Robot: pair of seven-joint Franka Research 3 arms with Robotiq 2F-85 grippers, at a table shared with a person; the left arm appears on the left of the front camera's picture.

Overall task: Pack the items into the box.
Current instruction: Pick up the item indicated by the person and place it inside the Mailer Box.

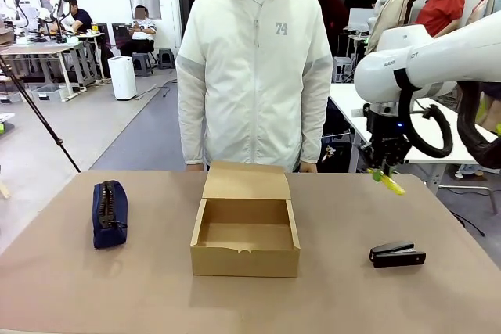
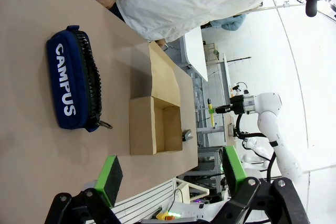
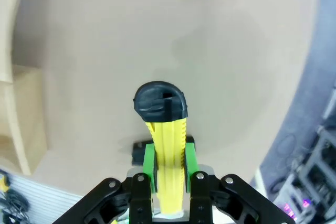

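Yellow-and-black pen tool (image 3: pixel 166 135), which looks light, stiff and ribbed against slipping, is pinched near one end by my right claw (image 3: pixel 168 157), up above the table (image 1: pixel 156 287), right of the open box (image 1: pixel 245 260).

Right fingers (image 3: pixel 149 165) clamped, arm (image 1: pixel 438 60) raised; left fingers (image 2: pixel 109 179) spread

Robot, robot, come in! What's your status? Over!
Left gripper open, above table. Right gripper shut on yellow tool, held aloft. Box open; pouch, stapler on table beside it. Path looks clear.
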